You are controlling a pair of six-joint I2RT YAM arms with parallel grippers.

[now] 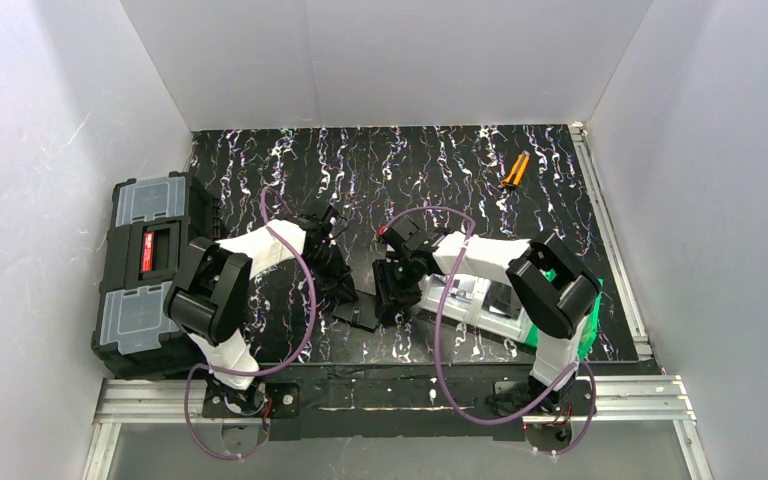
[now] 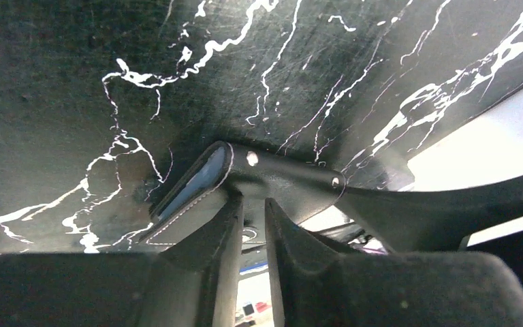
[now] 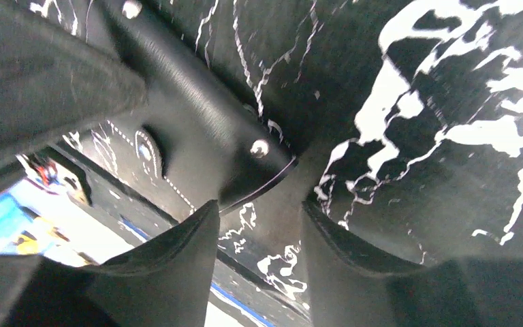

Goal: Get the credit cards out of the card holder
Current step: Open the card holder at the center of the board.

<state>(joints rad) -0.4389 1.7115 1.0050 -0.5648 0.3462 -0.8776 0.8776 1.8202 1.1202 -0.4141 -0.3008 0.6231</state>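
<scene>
Little looks done: the partly opened card holder (image 2: 293, 182) sits on the marbled table (image 1: 460, 170) with no credit cards visibly out, the left gripper (image 2: 254, 204) barely parted at its fold, the right gripper (image 3: 259, 216) spread wide by its corner.

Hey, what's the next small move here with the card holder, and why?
Probably ease the right gripper forward and close on the holder's near corner. Its jaws stand open just short of that corner, the holder looks nearly folded shut, and no cards show yet.
</scene>
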